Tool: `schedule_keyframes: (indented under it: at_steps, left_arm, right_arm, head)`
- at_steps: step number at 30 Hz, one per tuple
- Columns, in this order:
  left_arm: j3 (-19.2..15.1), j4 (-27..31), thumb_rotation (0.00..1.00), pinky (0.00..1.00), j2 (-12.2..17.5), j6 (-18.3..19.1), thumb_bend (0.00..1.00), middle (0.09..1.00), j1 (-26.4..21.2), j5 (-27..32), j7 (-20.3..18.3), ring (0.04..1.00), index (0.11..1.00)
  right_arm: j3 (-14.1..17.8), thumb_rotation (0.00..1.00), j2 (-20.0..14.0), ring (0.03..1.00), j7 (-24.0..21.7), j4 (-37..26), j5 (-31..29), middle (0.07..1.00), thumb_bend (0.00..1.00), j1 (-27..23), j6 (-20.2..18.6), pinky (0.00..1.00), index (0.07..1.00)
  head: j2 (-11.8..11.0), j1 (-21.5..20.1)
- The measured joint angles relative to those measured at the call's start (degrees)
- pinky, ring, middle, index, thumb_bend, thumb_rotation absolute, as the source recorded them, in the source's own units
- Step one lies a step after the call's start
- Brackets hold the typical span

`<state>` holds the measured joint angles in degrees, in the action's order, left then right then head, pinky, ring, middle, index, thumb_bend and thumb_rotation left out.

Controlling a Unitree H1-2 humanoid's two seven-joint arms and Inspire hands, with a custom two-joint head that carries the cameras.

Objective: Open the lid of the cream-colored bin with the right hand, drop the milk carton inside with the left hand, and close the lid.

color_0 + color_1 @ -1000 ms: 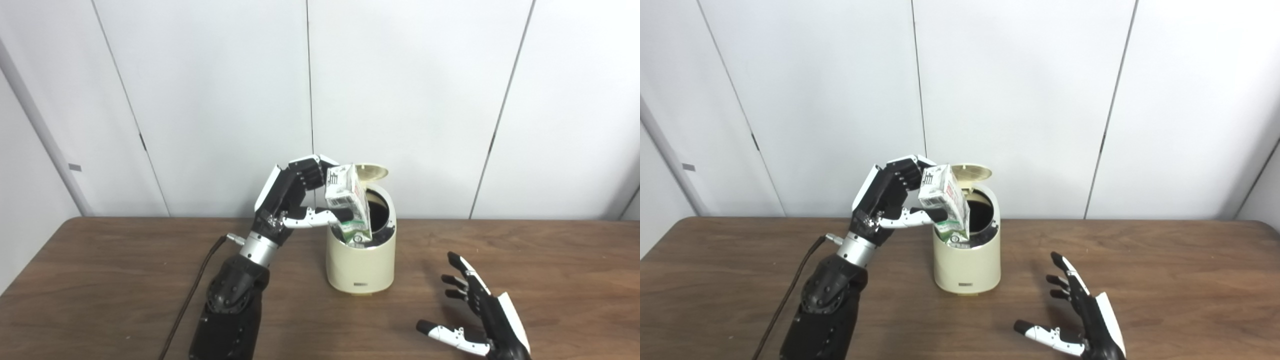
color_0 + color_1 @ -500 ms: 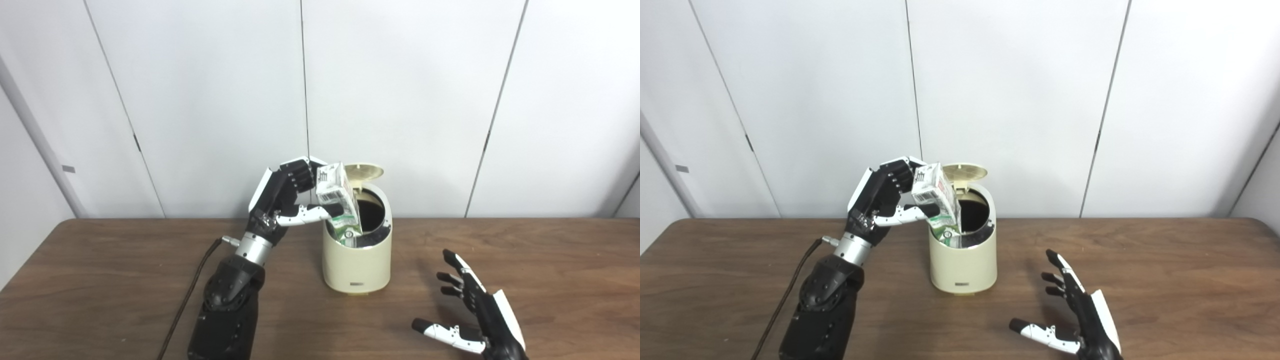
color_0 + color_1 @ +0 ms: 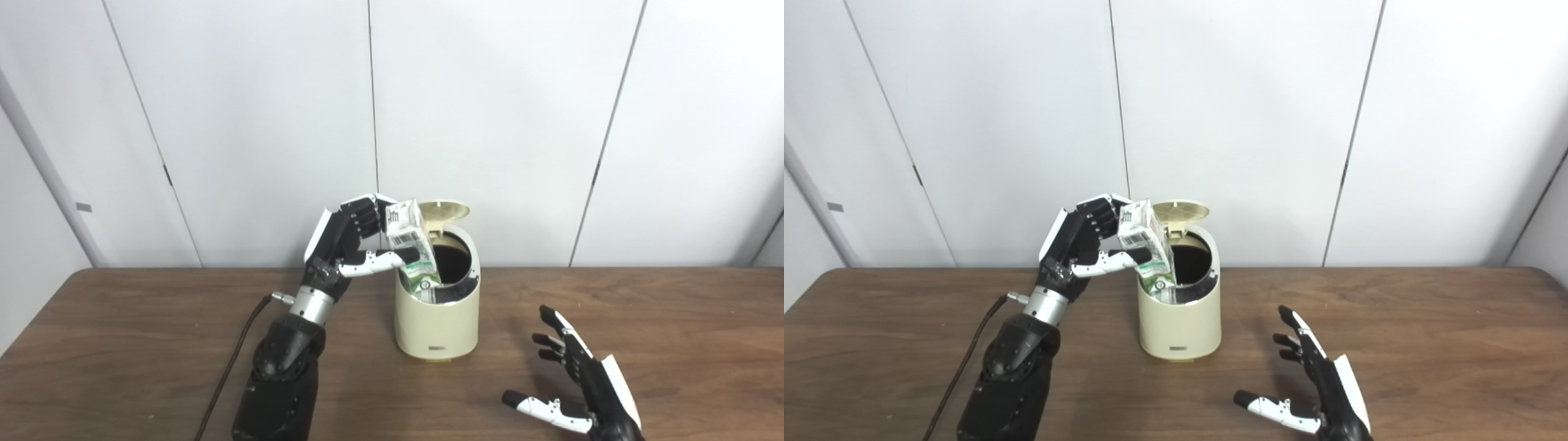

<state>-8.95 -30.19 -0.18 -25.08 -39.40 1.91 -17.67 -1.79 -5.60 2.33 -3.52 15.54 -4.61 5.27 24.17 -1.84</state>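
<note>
The black-and-white left hand (image 3: 349,242) pinches a boxy white-and-green printed milk carton (image 3: 411,248) between thumb and curled fingers, tilted, its lower end dipping into the left side of the dark round mouth of the smooth cream-coloured cylindrical plastic bin (image 3: 437,306). The bin's round lid (image 3: 450,209) stands raised at the far rim. Over the brown wood-grain table (image 3: 122,343), near and right of the bin, the right hand (image 3: 582,383) hovers spread and empty.
</note>
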Motion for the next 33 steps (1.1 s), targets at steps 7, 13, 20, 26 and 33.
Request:
schedule_keyframes:
  at_steps: [7,13,20,26,33]
  left_arm:
    - [1.8,-0.3,0.0,0.47,0.0,0.0,0.5,0.481,-0.2,-0.8,3.5,0.447,0.519]
    - [4.2,-1.6,0.0,0.47,0.1,0.0,0.5,0.479,-0.3,-2.1,6.1,0.449,0.515]
    - [6.1,-2.7,0.0,0.47,0.4,0.0,0.5,0.484,-0.6,-2.3,9.1,0.447,0.513]
    - [9.4,-3.4,0.0,0.47,0.8,0.0,0.5,0.485,-0.8,-3.5,14.1,0.449,0.508]
    - [18.2,-3.4,0.0,0.48,3.9,-0.2,0.5,0.484,-1.5,-6.8,24.7,0.451,0.506]
  right_arm:
    - [-0.1,0.31,0.3,0.831,0.1,-0.1,0.1,0.936,0.79,0.0,0.0,0.77,0.917]
    - [-0.3,0.32,0.6,0.828,0.2,-0.1,0.1,0.935,0.79,0.1,0.0,0.76,0.917]
    - [-0.5,0.31,0.7,0.836,0.2,-0.3,0.2,0.946,0.79,0.1,0.0,0.78,0.924]
    - [-0.5,0.31,0.7,0.828,0.2,-0.5,-0.2,0.946,0.79,0.1,0.0,0.76,0.926]
    - [-0.7,0.31,0.8,0.831,0.0,-2.1,-0.4,0.949,0.79,0.2,0.0,0.76,0.928]
  head:
    - [0.2,-0.2]
    - [0.2,-0.6]
    - [0.3,-0.8]
    - [0.4,-1.0]
    - [0.6,-1.1]
